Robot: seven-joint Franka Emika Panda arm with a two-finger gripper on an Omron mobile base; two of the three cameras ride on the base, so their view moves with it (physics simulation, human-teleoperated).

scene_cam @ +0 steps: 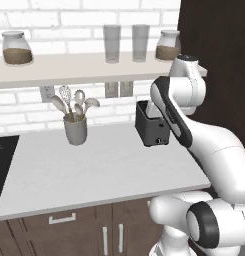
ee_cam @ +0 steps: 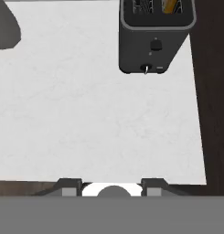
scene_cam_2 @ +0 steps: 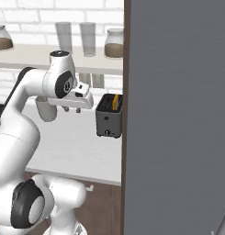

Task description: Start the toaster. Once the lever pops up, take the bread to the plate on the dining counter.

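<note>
The small black toaster (ee_cam: 154, 43) stands at the right end of the white worktop (ee_cam: 86, 114), against a dark side panel. A tan slice of bread (ee_cam: 170, 5) sits down in its right slot and also shows as an orange-tan edge of bread (scene_cam_2: 115, 102) in the right base view. In the left base view my arm covers part of the toaster (scene_cam: 151, 127). My gripper (ee_cam: 111, 185) is open and holds nothing, hovering above the worktop, short of the toaster's front. From the right, the gripper (scene_cam_2: 72, 109) hangs left of the toaster (scene_cam_2: 109, 120). The plate and dining counter are out of view.
A grey utensil cup (scene_cam: 75, 131) with spoons and a whisk stands left of the toaster. Above, a shelf (scene_cam: 69, 67) carries jars and glasses. A black cooktop (scene_cam: 0, 165) lies at the far left. A tall dark panel (scene_cam_2: 178, 114) walls off the right.
</note>
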